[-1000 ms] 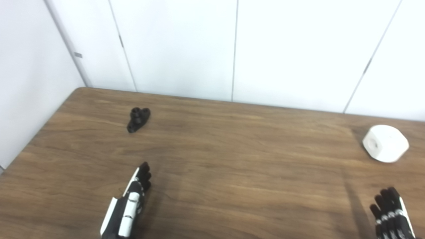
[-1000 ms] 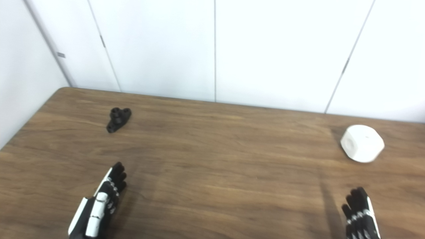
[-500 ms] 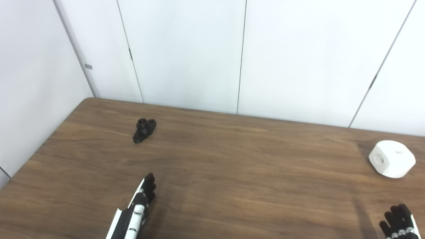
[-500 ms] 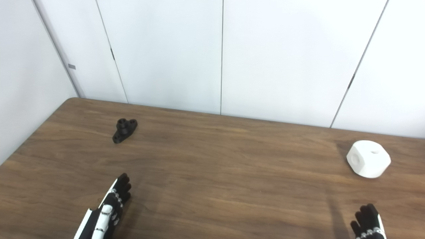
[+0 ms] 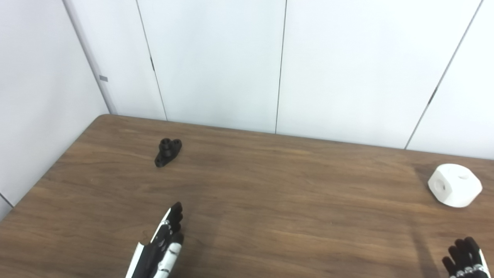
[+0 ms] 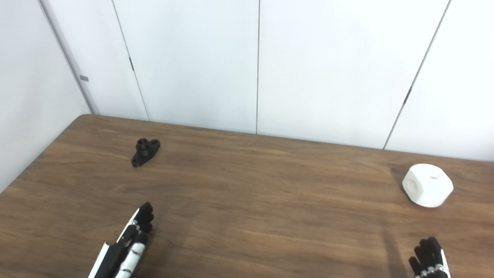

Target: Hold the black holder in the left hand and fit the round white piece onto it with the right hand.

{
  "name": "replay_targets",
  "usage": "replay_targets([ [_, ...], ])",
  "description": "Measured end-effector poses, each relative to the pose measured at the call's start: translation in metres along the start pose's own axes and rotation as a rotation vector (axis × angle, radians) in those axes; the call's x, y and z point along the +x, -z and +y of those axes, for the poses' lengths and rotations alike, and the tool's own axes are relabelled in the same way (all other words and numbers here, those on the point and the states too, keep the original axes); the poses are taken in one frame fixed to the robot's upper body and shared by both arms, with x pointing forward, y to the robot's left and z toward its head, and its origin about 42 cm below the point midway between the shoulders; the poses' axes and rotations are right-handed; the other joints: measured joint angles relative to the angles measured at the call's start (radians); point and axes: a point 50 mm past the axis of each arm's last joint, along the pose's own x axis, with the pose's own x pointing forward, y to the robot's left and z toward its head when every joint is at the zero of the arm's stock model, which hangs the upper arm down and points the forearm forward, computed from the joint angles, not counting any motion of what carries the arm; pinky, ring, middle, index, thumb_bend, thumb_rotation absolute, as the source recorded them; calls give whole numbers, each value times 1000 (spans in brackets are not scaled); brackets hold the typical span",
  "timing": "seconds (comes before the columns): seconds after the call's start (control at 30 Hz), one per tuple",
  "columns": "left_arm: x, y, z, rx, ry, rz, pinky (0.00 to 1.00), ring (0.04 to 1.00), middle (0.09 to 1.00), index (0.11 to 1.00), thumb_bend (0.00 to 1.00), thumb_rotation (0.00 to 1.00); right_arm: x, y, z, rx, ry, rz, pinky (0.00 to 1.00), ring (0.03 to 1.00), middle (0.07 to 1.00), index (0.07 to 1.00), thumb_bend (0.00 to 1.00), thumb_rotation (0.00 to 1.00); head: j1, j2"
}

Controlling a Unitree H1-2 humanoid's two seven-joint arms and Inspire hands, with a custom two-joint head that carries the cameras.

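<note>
the holder [image 5: 168, 152] lies on the table [image 5: 278, 200] at upper left, the white piece [image 5: 455, 185] at far right. the left hand [image 5: 162, 247] at bottom left is empty, fingers straight. the right hand [image 5: 465, 258] at the bottom right corner holds nothing, fingers apart.

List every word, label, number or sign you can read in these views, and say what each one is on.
None can be read.
black holder: no marking visible.
round white piece: plain, only holes in its faces.
left hand and right hand: no lettering shows.
wall panels: blank; a small grey tag on the left seam is too small to read.
table: bare wood grain, no print.
</note>
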Motion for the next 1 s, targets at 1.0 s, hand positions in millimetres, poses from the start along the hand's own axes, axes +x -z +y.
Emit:
replay_targets([
  [1.0, 95, -73, 44, 663, -267, -31, 869, 931, 943, 918, 715, 387, -1, 0, 2, -11, -1, -5, 784, 846, 879, 883, 818, 873, -23, 2],
])
